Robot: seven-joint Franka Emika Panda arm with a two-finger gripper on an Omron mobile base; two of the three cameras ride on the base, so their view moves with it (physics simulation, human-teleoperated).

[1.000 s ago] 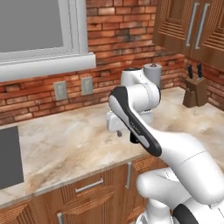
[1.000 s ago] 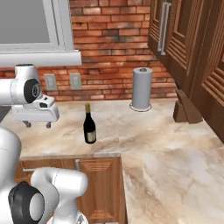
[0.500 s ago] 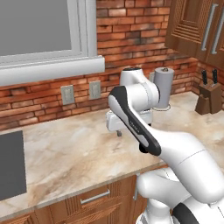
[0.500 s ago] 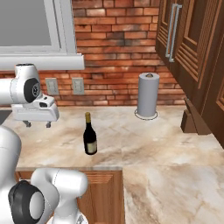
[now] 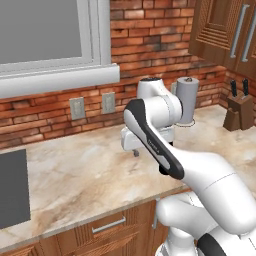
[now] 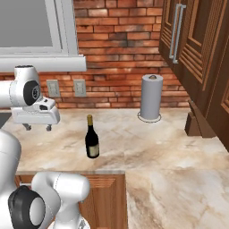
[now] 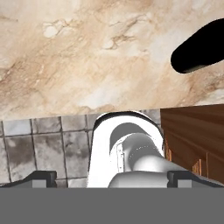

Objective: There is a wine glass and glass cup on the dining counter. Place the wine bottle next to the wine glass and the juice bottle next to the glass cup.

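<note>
- The claw (image 6: 38,127) hangs spread wide above the marbled beige surface (image 6: 147,143), gripping nothing.
- The tall near-black wine bottle (image 6: 92,138) stands upright to its right, apart.
- Since earlier, both base views have shifted; the claw's pose is unchanged.

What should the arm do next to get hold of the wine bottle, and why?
Probably swing the open gripper right and lower it toward the wine bottle. It hangs empty above the marbled worktop, well to one side of the upright bottle.

I see the dark wine bottle (image 6: 92,142) with its tan foil top standing upright on the marbled worktop (image 6: 147,138) near its front edge.
</note>
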